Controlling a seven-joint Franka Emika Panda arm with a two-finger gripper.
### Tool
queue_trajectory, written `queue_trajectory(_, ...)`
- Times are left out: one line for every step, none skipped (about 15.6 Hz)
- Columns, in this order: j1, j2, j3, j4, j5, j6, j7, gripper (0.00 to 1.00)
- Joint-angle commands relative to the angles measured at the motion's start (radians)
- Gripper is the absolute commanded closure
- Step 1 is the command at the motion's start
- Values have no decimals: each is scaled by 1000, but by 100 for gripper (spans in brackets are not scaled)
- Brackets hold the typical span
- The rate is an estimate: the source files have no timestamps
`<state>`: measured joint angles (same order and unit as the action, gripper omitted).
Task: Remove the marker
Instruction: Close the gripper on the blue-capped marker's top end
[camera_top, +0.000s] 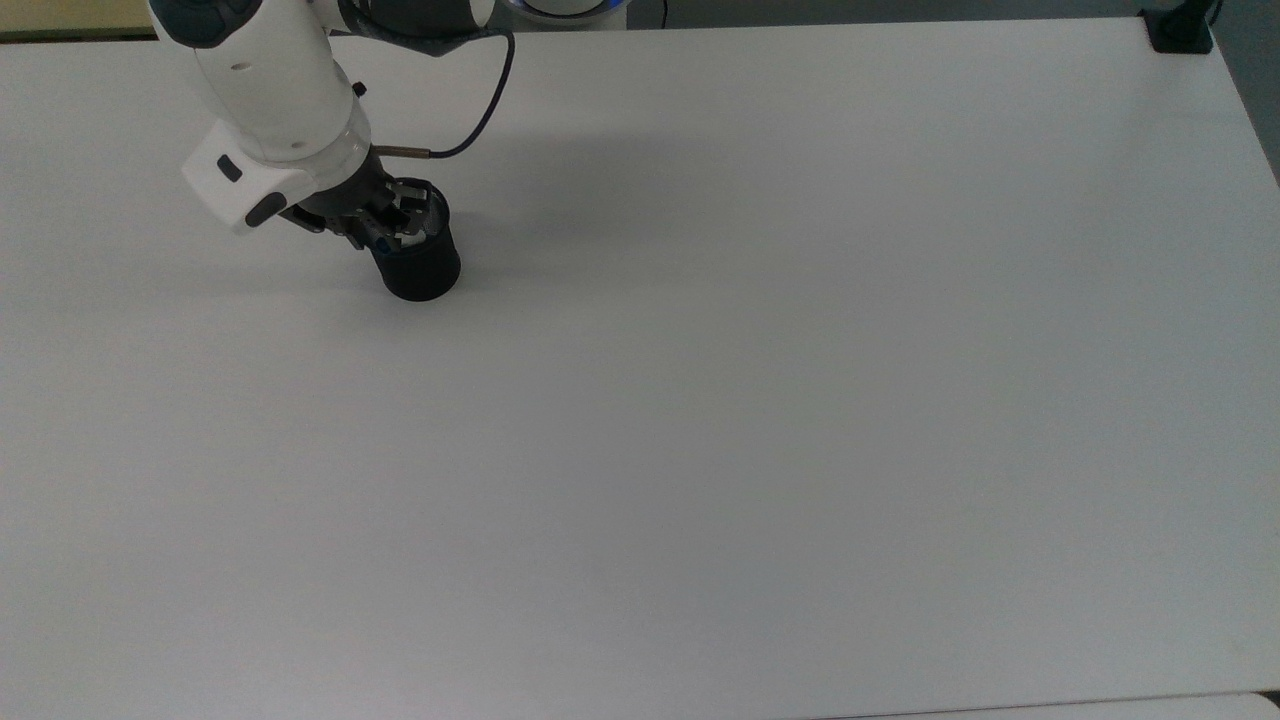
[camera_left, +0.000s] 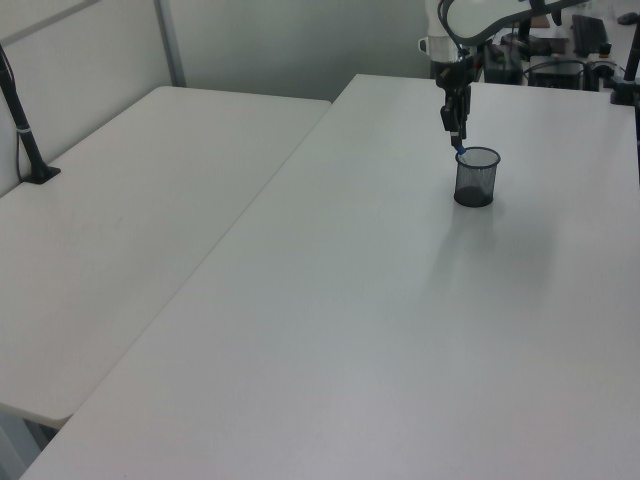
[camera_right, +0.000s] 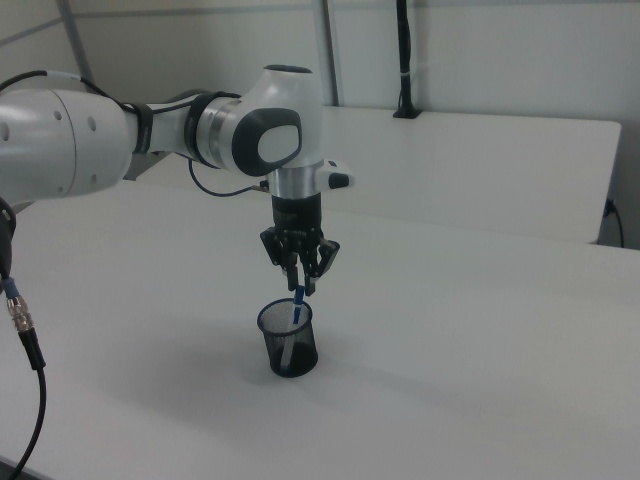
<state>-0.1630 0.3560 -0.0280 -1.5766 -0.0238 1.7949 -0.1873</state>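
A black mesh cup (camera_top: 425, 270) stands on the white table (camera_top: 750, 400) near the top view's upper left. The marker (camera_right: 297, 308) stands in it, leaning, its blue cap poking above the rim (camera_left: 459, 151). My gripper (camera_right: 301, 288) hangs straight down over the cup (camera_right: 290, 350), fingers still closing around the blue cap just above the rim. In the top view the gripper (camera_top: 392, 228) covers the cup's mouth and hides the marker. In the left view the gripper (camera_left: 458, 140) sits just above the cup (camera_left: 476, 180).
A black cable (camera_top: 480, 110) loops from the arm behind the cup. A black mount (camera_top: 1180, 30) sits at the top view's upper right table corner. A second white table (camera_left: 110, 210) with a black clamp post (camera_left: 30, 140) adjoins on the left view's left.
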Motion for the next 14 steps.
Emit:
queue_trajectory(10, 4, -4, -5, -13, 24, -17, 72)
queue_trajectory(10, 5, -4, -5, -13, 24, -17, 74)
queue_trajectory(10, 3, -4, -5, -13, 24, -21, 77)
queue_trajectory(10, 3, -4, -5, -13, 23, -23, 79)
queue_trajectory(11, 3, -4, -5, -13, 23, -23, 84)
queue_trajectory(10, 3, -4, -5, -13, 23, -23, 87)
queue_trajectory(10, 3, -4, -5, -13, 23, -23, 88)
queue_trajectory(10, 3, -4, -5, -13, 23, -23, 89)
queue_trajectory(10, 3, -4, -5, -13, 21, -23, 90)
queue_trajectory(10, 1, -4, -3, -11, 20, -23, 90)
queue_trajectory(10, 0, -4, -2, -11, 17, -24, 91)
queue_trajectory(8, -2, -4, -2, -11, 14, -29, 91)
queue_trajectory(7, -8, -4, 0, -11, 12, -38, 91)
queue_trajectory(4, -18, -7, 1, -11, 8, -49, 91)
